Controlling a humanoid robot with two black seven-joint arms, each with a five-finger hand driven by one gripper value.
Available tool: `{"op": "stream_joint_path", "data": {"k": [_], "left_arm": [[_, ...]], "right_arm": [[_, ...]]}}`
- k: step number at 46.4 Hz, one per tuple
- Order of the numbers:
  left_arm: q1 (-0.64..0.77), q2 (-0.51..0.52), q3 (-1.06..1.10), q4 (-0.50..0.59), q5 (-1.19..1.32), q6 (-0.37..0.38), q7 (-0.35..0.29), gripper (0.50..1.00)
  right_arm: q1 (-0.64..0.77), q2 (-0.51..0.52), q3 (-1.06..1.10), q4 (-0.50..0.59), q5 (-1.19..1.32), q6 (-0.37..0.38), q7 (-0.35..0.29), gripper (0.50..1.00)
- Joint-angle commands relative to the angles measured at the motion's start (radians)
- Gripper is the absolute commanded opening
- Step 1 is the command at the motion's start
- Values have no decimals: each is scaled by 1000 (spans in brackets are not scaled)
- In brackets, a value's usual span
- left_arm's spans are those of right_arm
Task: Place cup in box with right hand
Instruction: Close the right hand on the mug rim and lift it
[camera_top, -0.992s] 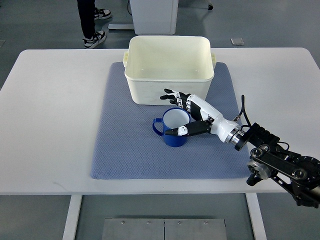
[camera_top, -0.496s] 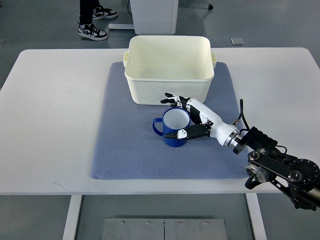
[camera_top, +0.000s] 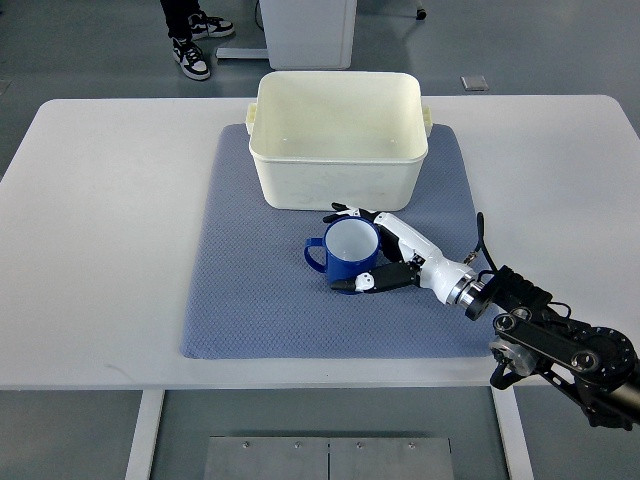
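Note:
A blue cup (camera_top: 338, 262) with a white inside stands upright on the blue-grey mat (camera_top: 250, 290), its handle pointing left. It sits just in front of the cream box (camera_top: 338, 150). My right hand (camera_top: 350, 248) reaches in from the lower right and straddles the cup. Its fingers (camera_top: 345, 213) lie spread behind the far rim and its thumb (camera_top: 358, 282) is against the near wall. The hand is open around the cup, which rests on the mat. The box looks empty. The left hand is not in view.
The mat lies on a white table (camera_top: 100, 220). A person's legs and sneakers (camera_top: 190, 55) show on the floor beyond the table's far edge. A white cabinet base (camera_top: 305, 30) stands behind the box.
My right hand has come down a little, still astride the cup, with its finger spread unchanged. The cup has not moved. The person's feet shifted.

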Motion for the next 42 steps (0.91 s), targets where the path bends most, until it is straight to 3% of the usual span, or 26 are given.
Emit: {"op": "stream_joint_path", "data": {"k": [1,9,17,20,21,22,24,29,35,42], "left_arm": [[0,0,0,0,0,0,0,1000],[0,0,0,0,0,0,0,1000],[0,0,0,0,0,0,0,1000],[0,0,0,0,0,0,0,1000],[0,0,0,0,0,0,0,1000],[0,0,0,0,0,0,0,1000],[0,0,0,0,0,0,0,1000],[0,0,0,0,0,0,0,1000],[0,0,0,0,0,0,0,1000],[0,0,0,0,0,0,0,1000]], "right_arm": [[-6,2,-1,-7,0,0,0,1000],[-13,11,-1,-22,0,-5,12,993],[-13,19,-1,-38,2,-8,20,916],[-13,19,-1,-38,3,-6,20,822],[-13,19,-1,-38,3,-6,20,770],[-13,17,-3,-38,5,-6,20,697],[-13,17,-6,-38,3,-5,14,500],[-10,25,-29,-44,5,-21,-11,500],[-10,39,-30,-42,6,-115,14,500],[1,33,-30,-31,9,-120,17,500]]}}
